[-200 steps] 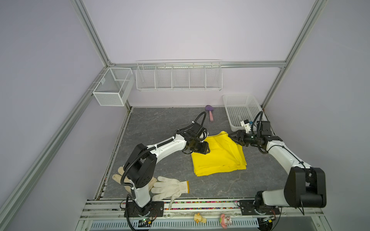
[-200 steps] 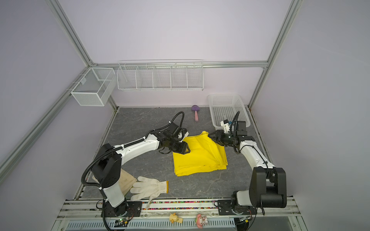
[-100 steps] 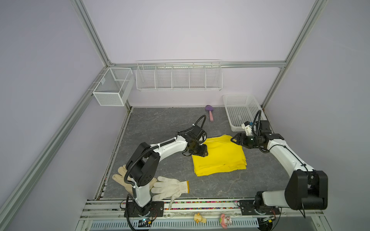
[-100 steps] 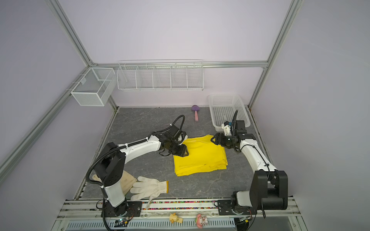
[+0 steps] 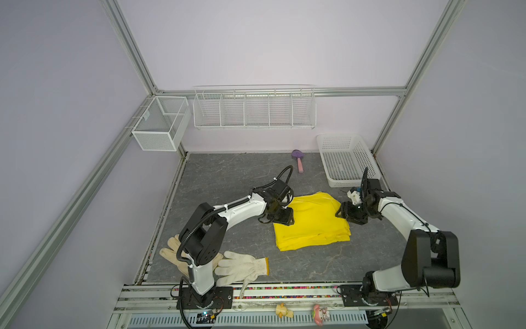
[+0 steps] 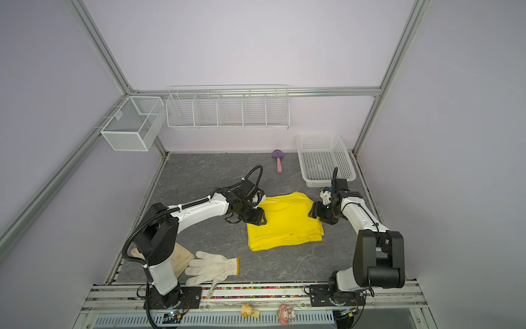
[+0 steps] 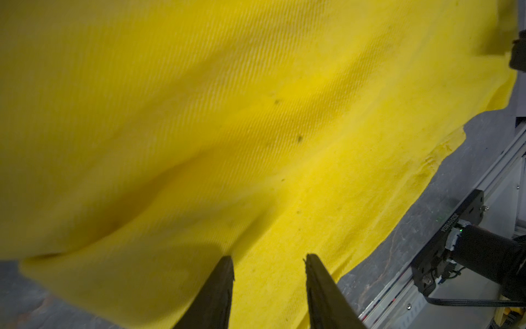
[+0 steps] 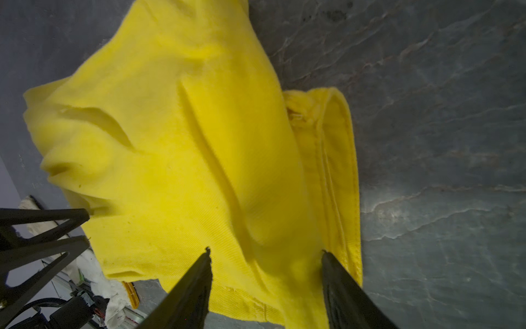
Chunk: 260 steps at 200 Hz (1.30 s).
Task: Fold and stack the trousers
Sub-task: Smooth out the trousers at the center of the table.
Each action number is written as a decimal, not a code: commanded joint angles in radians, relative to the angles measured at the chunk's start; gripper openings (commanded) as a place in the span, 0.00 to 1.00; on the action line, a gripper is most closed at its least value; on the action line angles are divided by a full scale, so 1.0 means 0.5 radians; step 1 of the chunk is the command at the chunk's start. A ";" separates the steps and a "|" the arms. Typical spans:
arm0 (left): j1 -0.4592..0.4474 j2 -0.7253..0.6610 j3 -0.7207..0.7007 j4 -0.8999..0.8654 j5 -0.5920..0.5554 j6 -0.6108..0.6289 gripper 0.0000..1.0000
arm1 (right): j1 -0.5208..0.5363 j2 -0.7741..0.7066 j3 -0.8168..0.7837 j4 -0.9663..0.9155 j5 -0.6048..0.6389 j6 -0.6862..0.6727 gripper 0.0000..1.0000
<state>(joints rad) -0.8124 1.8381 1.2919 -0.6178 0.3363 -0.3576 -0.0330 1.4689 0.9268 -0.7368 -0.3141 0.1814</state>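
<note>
The yellow trousers (image 5: 311,223) lie folded into a flat, roughly square pile in the middle of the table, seen in both top views (image 6: 284,225). My left gripper (image 5: 288,220) hovers low over the pile's left edge. In the left wrist view its jaws (image 7: 267,257) stand apart, with cloth (image 7: 199,128) lying under them and nothing pinched. My right gripper (image 5: 341,212) sits at the pile's right edge. The right wrist view shows it (image 8: 266,251) open over the trousers (image 8: 185,156), with the waistband fold beside one finger.
A white plastic basket (image 5: 345,159) stands at the back right, with a purple and pink brush (image 5: 298,162) to its left. A knitted glove (image 5: 242,267) and a cream glove (image 5: 170,250) lie near the left arm's base. Wire baskets (image 5: 254,109) hang on the back wall.
My right gripper opened and let go of the raised trouser corner, which dropped flat onto the pile. The right gripper drew back to the pile's right edge. The left gripper shifted slightly along the left edge.
</note>
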 commanded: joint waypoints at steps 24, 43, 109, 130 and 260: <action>0.003 -0.047 0.003 -0.053 -0.016 0.056 0.42 | 0.061 0.132 0.026 -0.082 0.197 -0.117 0.58; 0.003 -0.050 0.002 -0.064 -0.016 0.061 0.43 | 0.084 0.174 0.049 -0.069 0.171 -0.124 0.44; 0.033 -0.059 -0.035 -0.129 -0.042 0.129 0.43 | 0.260 -0.072 0.190 -0.352 0.237 -0.075 0.20; 0.053 -0.068 -0.027 -0.163 -0.050 0.163 0.43 | 0.306 -0.158 0.186 -0.413 0.239 -0.024 0.19; 0.146 0.027 -0.085 -0.190 0.024 0.304 0.42 | 0.304 -0.720 -0.332 -0.521 0.451 0.650 0.14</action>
<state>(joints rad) -0.7460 1.8320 1.2518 -0.6876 0.3332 -0.2512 0.1673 1.0885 0.8719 -1.0225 -0.1982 0.4221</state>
